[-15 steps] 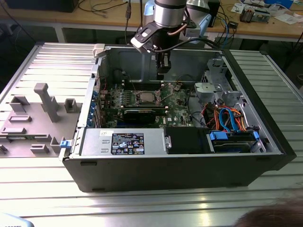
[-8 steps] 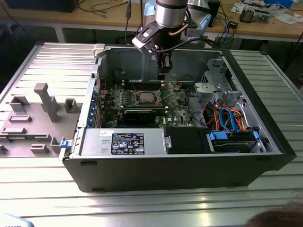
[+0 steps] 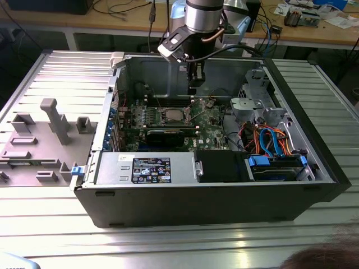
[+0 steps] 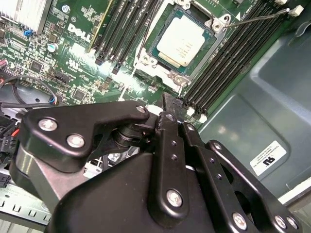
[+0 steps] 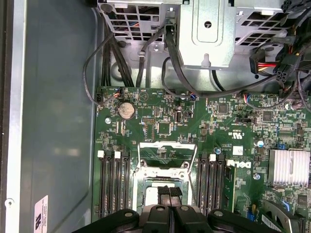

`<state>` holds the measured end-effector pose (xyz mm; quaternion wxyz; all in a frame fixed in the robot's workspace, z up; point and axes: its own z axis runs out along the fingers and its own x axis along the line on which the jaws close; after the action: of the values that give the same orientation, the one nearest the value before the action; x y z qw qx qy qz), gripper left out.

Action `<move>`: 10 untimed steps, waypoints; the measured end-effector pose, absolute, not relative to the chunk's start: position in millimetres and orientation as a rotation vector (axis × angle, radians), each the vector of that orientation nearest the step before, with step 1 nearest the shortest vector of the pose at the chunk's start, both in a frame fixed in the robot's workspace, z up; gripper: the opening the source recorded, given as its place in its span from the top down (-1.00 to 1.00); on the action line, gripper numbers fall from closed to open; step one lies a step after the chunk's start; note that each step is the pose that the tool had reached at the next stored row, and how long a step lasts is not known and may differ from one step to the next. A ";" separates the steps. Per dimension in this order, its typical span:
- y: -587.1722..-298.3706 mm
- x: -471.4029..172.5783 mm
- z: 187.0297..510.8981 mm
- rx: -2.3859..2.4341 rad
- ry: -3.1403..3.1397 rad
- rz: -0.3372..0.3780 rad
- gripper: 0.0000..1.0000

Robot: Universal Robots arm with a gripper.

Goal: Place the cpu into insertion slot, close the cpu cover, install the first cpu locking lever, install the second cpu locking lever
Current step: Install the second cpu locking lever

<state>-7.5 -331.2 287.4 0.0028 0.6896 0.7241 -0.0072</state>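
The cpu, a small square chip with a dull silver top, lies in the insertion slot on the green board. In the first wrist view the cpu cover, a thin silver frame with a window, looks lifted off the chip; the cpu shows just beside my fingertips. A thin wire locking lever sticks out over the memory slots. My gripper hangs above the board close to the slot, fingers shut together and holding nothing. The exterior view has the gripper inside the open case, above the cpu.
Long black memory slots flank the socket on both sides. A finned heatsink and bundled cables lie nearby. The case holds a long black card, a drive cage and a power supply. A grey fixture stands outside.
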 end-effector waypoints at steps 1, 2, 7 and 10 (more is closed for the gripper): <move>-331.2 -7.2 287.4 2.163 2.271 -0.023 0.79; -331.2 -6.9 287.4 2.162 2.271 -0.023 0.79; -331.1 3.9 287.4 2.163 2.271 -0.023 0.79; -331.2 4.7 287.4 2.162 2.271 -0.023 0.79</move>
<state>4.7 -331.2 287.4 0.0028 0.6896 0.7242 -0.0072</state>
